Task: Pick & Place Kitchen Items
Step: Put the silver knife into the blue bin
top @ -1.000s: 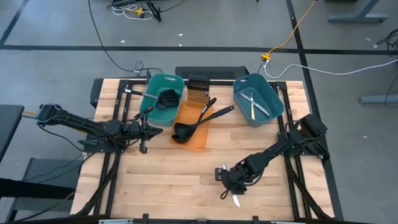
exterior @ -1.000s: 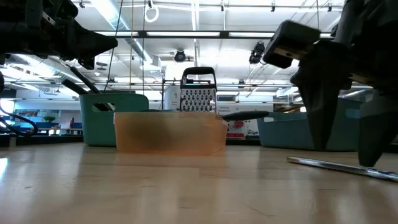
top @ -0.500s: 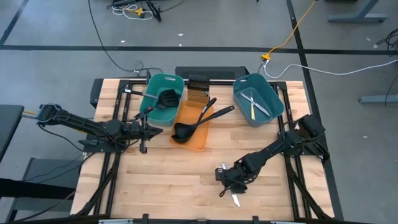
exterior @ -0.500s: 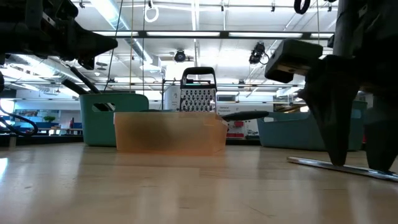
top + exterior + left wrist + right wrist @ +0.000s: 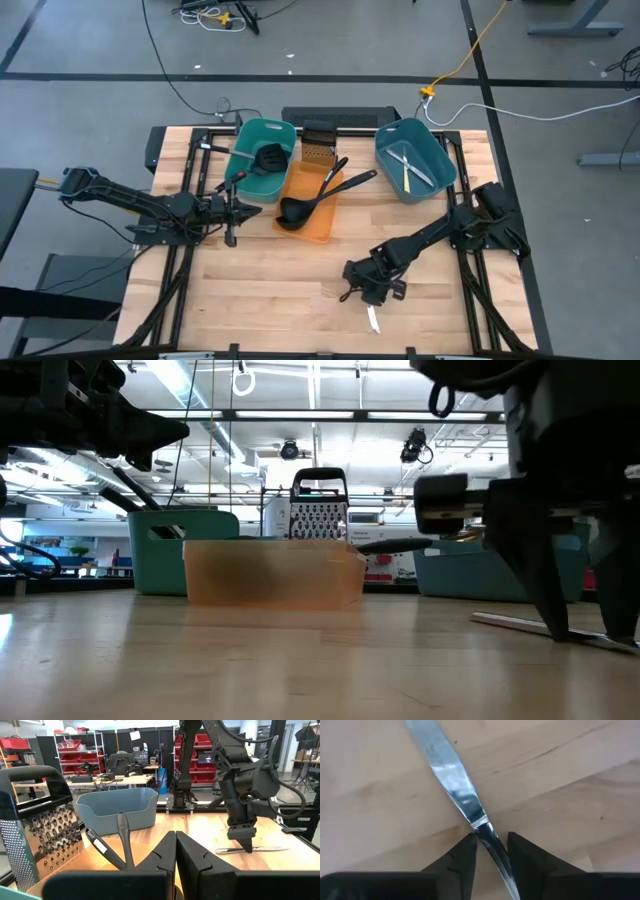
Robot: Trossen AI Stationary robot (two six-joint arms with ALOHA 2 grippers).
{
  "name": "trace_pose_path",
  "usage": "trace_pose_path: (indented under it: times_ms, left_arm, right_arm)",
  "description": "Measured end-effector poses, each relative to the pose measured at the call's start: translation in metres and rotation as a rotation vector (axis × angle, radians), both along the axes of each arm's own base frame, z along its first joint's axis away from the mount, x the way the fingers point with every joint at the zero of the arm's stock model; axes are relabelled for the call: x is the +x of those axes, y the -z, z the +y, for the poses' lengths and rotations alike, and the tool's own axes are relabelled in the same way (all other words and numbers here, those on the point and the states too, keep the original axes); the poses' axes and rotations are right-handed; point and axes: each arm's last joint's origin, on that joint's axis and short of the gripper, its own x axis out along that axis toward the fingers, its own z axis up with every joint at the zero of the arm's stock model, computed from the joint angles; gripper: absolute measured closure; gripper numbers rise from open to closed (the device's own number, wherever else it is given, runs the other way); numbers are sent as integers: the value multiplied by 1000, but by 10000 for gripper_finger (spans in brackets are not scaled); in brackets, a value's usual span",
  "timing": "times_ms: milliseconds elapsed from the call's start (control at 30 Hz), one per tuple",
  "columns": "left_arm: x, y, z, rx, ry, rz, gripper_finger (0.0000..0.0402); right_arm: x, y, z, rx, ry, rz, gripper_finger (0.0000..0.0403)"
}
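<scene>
A silver table knife (image 5: 372, 318) lies flat on the wood near the table's front edge; it also shows in the low view (image 5: 530, 626). My right gripper (image 5: 366, 290) points down over the knife, narrowly open, with one finger on each side of the knife's thin neck (image 5: 489, 839) where blade (image 5: 447, 775) meets handle. My left gripper (image 5: 250, 208) is shut and empty, in the air beside the teal tub (image 5: 240, 160) and orange tub (image 5: 325, 228); its fingers show together in the left wrist view (image 5: 175, 857). My right gripper comes from above with its fingers (image 5: 465, 855) across the knife, one on each side of the neck (image 5: 485, 832). A small gap shows beside the knife, and I cannot tell whether either finger touches it. The knife lies on the table.
The teal tub holds a black slotted spatula (image 5: 268, 158). The orange tub holds black ladles (image 5: 305, 205). A blue-grey tub (image 5: 440, 170) at the far right holds silver knives (image 5: 408, 165). A metal grater (image 5: 316, 150) stands between the tubs. Bare wood lies at the front left.
My right gripper has gone a little toward the table's front edge and down, so its fingers now stand at the knife's neck instead of beside the knife. The knife stays on the table.
</scene>
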Motion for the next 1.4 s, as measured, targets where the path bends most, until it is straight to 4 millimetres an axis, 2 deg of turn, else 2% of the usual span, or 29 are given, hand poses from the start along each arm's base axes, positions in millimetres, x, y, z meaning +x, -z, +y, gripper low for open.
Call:
trace_pose_path:
  times_ms: [267, 467, 833, 1000, 1167, 1300, 1400]
  left_arm:
    - [0, 0, 0, -26, 2, -5, 388]
    - [0, -1, 0, -27, 2, -9, 388]
    - [0, -1, 0, -36, 3, -15, 388]
    - [3, -8, -2, -111, 27, -12, 389]
    - [22, -37, -21, -98, 136, 105, 397]
    - [51, -55, -43, -63, 136, 194, 386]
    - [77, -61, -58, -60, 113, 333, 366]
  right_arm:
    - [4, 6, -7, 58, 203, 111, 324]
    - [9, 6, -11, 119, 474, 183, 343]
    - [19, 4, -11, 237, 879, 262, 344]
    - [17, 7, -10, 210, 945, 229, 344]
    - [10, 20, -16, 294, 961, 212, 344]
    - [6, 28, -20, 392, 980, 208, 344]
    - [6, 30, -21, 423, 987, 207, 344]
